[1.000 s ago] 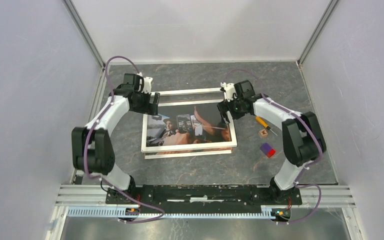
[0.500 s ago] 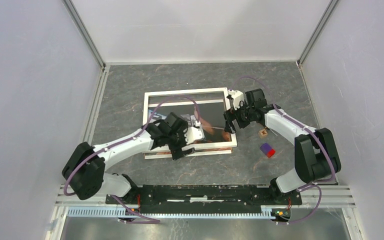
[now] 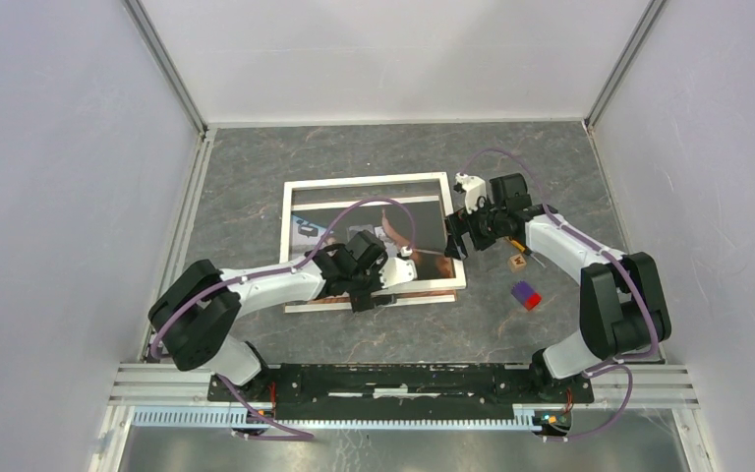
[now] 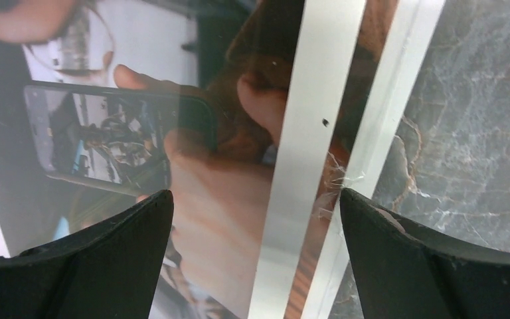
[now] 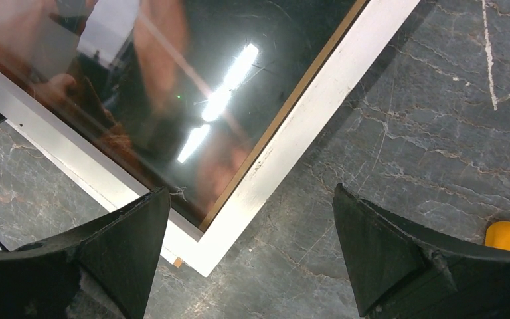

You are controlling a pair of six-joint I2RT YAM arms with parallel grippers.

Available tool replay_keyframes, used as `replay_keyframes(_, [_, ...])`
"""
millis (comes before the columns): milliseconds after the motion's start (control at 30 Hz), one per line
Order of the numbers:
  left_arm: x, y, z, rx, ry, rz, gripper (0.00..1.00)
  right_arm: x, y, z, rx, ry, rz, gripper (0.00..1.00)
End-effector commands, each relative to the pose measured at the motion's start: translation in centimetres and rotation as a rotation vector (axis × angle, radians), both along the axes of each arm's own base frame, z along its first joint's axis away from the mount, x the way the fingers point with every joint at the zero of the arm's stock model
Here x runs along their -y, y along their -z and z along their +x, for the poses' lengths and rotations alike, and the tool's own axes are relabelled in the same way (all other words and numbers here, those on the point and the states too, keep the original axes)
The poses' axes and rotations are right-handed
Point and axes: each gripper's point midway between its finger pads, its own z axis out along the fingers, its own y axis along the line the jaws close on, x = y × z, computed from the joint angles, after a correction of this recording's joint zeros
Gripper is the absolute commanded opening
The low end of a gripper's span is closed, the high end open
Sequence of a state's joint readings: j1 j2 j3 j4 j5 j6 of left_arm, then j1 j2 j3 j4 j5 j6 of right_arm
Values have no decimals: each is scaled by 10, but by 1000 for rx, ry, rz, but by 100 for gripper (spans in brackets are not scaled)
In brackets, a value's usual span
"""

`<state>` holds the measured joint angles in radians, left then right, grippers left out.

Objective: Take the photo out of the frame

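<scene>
Above the large white-bordered rectangular frame (image 3: 366,181), left tool (image 3: 377,287) and right tool (image 3: 454,236) hang spread wide (empty), probably to grasp its edges.

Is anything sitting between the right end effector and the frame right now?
Nothing visible. The right end effector is open directly over the frame, at its right border, with no object between them. The yellow tool lies off to the side on the table, clear of that gap.

Left pincer (image 4: 253,198) and right pincer (image 5: 251,194), both agape.
</scene>
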<state>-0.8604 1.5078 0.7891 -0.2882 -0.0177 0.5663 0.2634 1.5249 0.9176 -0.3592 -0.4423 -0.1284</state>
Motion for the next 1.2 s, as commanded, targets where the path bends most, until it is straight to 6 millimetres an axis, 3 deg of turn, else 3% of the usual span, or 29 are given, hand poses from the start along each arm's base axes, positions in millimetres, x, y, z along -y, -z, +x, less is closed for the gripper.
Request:
replay_keyframes(0, [7, -7, 30, 128, -12, 21, 100, -1, -4, 3, 5, 6, 30, 98])
replay_keyframes(500, [5, -12, 60, 167, -82, 28, 100, -2, 0, -11, -22, -19, 52, 98])
replay_keyframes(667, [-1, -22, 66, 138, -148, -29, 100, -11, 2, -30, -61, -68, 115, 98])
replay_keyframes(900, [13, -54, 20, 65, -15, -216, 100, -24, 5, -71, -146, -159, 242, 96])
replay_keyframes(1067, [26, -45, -21, 18, 77, -221, 99, -31, 11, -92, -202, -166, 319, 90])
replay_keyframes(1167, [41, -37, -35, -7, 98, -212, 91, -29, 16, -103, -227, -167, 325, 88])
